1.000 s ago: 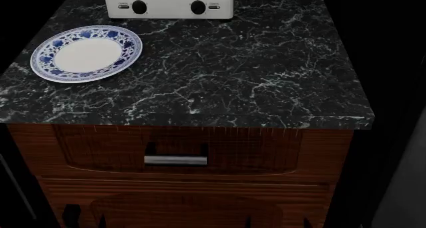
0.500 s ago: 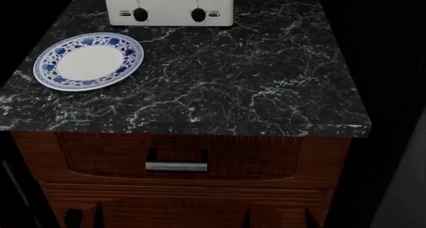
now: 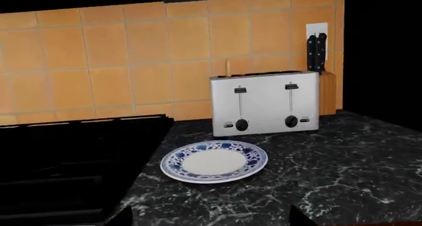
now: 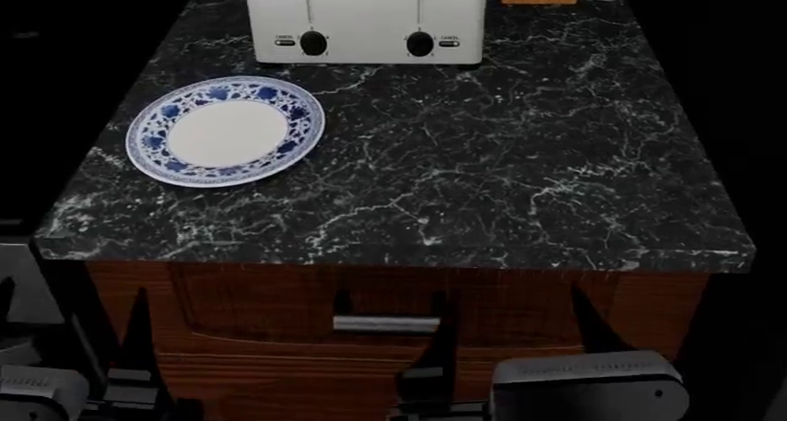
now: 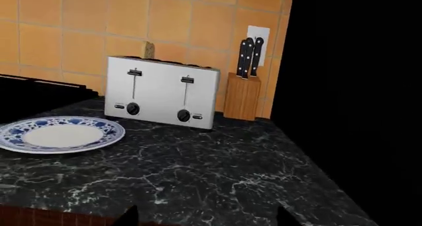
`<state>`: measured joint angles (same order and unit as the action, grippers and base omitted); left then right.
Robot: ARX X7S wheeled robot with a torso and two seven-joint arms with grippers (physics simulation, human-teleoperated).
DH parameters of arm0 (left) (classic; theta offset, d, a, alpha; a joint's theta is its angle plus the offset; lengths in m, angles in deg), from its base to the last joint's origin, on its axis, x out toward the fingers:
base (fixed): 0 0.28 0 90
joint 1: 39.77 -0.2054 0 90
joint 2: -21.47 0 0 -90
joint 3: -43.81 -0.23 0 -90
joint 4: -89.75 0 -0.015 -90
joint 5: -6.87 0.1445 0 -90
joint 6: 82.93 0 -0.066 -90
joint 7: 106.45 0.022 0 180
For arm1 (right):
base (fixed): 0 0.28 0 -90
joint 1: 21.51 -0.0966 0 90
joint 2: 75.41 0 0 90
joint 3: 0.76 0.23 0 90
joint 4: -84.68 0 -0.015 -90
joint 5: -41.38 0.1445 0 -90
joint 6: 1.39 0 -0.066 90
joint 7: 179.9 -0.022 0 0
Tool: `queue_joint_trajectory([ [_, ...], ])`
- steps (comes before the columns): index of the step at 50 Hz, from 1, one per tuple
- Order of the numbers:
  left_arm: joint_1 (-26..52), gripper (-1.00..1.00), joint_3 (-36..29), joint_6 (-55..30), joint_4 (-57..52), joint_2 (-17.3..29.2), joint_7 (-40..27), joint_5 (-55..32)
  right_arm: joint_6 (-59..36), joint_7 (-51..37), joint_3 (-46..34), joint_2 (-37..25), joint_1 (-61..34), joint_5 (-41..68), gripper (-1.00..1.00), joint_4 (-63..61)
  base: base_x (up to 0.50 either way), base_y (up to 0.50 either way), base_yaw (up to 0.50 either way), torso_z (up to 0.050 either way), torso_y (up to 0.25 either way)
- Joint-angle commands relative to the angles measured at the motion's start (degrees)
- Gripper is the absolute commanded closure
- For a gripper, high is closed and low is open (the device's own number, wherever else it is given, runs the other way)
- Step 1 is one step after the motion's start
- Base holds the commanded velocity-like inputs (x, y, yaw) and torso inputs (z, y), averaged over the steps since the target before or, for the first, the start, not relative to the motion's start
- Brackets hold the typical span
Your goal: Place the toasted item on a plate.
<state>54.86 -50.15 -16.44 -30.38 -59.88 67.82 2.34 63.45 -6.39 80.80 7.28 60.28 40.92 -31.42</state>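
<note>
Head view now shows both claws (image 4: 135,347) (image 4: 504,347) — jaws apart — below the plate (image 4: 225,131)

The renders are sharp throughout, with no blur and no bending at the edges. Light is even and soft: the tiled wall (image 3: 132,63) behind the toaster (image 5: 161,95) glows a warm orange, and the toaster's steel face is bright without glare. The plate (image 4: 227,131) throws almost no shadow on the bench (image 4: 517,163). Beyond the bench's sides everything drops to flat black, and the stove (image 3: 66,157) beside the plate is nearly lost in darkness.
</note>
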Motion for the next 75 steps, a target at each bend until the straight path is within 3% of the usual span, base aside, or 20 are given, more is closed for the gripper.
queue_joint_trajectory([
  [1,3.29,-1.00,0.49,-6.91,-6.22,1.54,-0.36,-1.16,-5.60,-0.90,-0.87,-0.86,-4.30,-0.88,-1.00,-5.70,0.04,0.50,0.00,0.050,0.000],
  [7,7.86,-1.00,1.11,-11.30,-7.78,2.51,-0.72,-1.30,-8.70,-0.32,-1.44,-1.37,-7.64,-0.69,-1.00,-7.27,0.03,0.50,0.00,0.050,0.000],
  [15,22.06,-1.00,1.18,-19.78,-1.36,4.72,0.03,-1.57,-18.30,2.94,-0.33,-0.44,-18.87,4.00,-1.00,-5.95,0.04,0.49,0.00,0.050,0.000],
  [24,39.57,-1.00,2.54,-30.27,8.15,4.65,2.42,-5.01,-29.30,6.37,1.55,1.10,-42.80,8.13,-1.00,11.89,0.00,0.00,0.00,0.050,0.000],
  [33,51.70,-1.00,1.05,-28.03,24.62,5.44,3.12,-3.56,-22.65,8.11,0.63,1.47,-50.27,8.11,-1.00,30.34,0.00,0.00,0.00,0.050,0.000],
  [45,51.12,-1.00,2.20,-29.41,23.44,6.92,3.37,-4.25,-16.68,8.27,2.45,-0.01,-53.65,8.48,-1.00,39.77,0.32,0.21,0.00,0.050,0.000],
  [63,51.88,-1.00,1.59,-30.35,22.89,6.66,2.56,-4.34,-21.74,6.25,2.48,-0.41,-53.27,9.25,-1.00,33.62,0.50,0.31,0.00,0.050,0.000],
  [75,53.21,-1.00,1.17,-32.16,22.29,6.81,2.28,-4.56,-24.69,5.94,2.69,-0.94,-54.14,10.28,-1.00,30.09,0.01,0.00,0.00,0.050,0.000],
])
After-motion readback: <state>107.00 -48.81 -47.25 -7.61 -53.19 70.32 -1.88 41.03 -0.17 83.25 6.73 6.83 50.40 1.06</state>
